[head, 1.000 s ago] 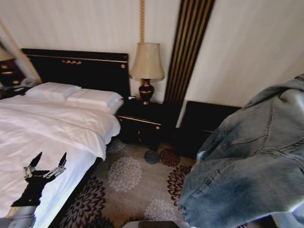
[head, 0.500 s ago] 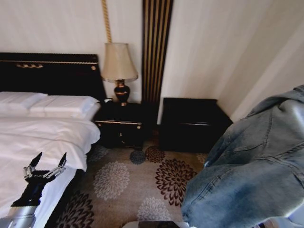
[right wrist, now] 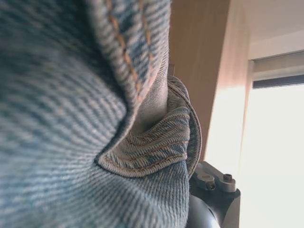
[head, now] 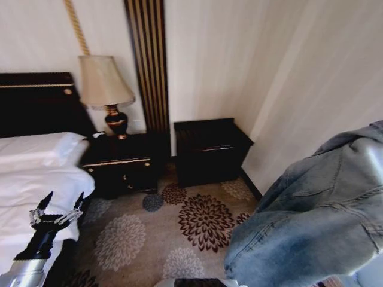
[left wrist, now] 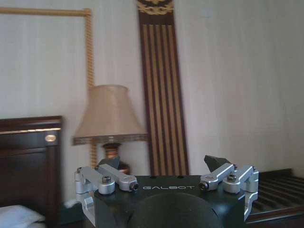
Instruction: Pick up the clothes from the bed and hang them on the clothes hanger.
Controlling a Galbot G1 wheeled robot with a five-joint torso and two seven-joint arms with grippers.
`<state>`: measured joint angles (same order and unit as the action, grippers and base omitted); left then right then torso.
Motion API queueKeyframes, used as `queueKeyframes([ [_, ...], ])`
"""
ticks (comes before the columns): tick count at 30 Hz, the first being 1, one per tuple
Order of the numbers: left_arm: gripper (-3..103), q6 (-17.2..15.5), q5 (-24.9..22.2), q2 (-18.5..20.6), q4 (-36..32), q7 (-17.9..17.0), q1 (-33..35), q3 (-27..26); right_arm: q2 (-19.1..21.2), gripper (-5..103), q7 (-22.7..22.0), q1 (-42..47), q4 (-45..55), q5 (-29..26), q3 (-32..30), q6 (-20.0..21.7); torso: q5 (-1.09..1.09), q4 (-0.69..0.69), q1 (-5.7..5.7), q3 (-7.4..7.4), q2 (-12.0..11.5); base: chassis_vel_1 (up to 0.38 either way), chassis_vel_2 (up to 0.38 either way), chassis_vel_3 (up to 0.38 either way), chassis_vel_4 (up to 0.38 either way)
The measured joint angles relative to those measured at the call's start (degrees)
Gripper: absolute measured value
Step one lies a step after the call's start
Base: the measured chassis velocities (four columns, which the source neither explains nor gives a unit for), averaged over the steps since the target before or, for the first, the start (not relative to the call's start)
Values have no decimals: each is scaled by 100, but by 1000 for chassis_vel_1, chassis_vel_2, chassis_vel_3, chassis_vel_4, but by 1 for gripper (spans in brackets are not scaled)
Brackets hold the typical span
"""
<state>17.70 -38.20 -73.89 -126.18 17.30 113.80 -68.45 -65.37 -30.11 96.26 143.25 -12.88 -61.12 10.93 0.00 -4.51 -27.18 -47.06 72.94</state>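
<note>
The clothes (head: 311,221), a light blue denim jacket, hang in the air at the right of the head view, held up on my right arm's side. In the right wrist view the denim (right wrist: 71,118) bunches right against the camera, and a metal part of my right gripper (right wrist: 213,189) pokes out below it, its fingers buried in the fabric. My left gripper (head: 63,200) is open and holds nothing, low at the left over the edge of the bed (head: 30,179); the same left gripper (left wrist: 164,164) faces the wall in its wrist view. The clothes hanger is out of view.
A dark nightstand (head: 122,161) with a beige lamp (head: 105,84) stands beside the bed. A low black cabinet (head: 209,149) sits against the wall to its right. A striped wall panel (head: 146,60) rises behind. Flowered carpet (head: 197,221) covers the open floor.
The whole head view has swung to the right, so bed, lamp and cabinet slid leftward in the picture. The jacket and the left gripper keep their places relative to me.
</note>
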Motion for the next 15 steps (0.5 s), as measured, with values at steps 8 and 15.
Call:
queueKeyframes([
  [8, 100, 0, 0, 0, 0, 0, 0, 0, -121, 22, 10, -1, -1, 37, 85, -10, 0, 0, 1, 0, 0, -120, -127, -124, -128],
  [15, 100, 0, 0, 0, 0, 0, 0, 0, -208, 22, 17, -26, -1, 40, 143, -10, 0, 0, 0, 0, 0, -122, -112, -124, -128],
])
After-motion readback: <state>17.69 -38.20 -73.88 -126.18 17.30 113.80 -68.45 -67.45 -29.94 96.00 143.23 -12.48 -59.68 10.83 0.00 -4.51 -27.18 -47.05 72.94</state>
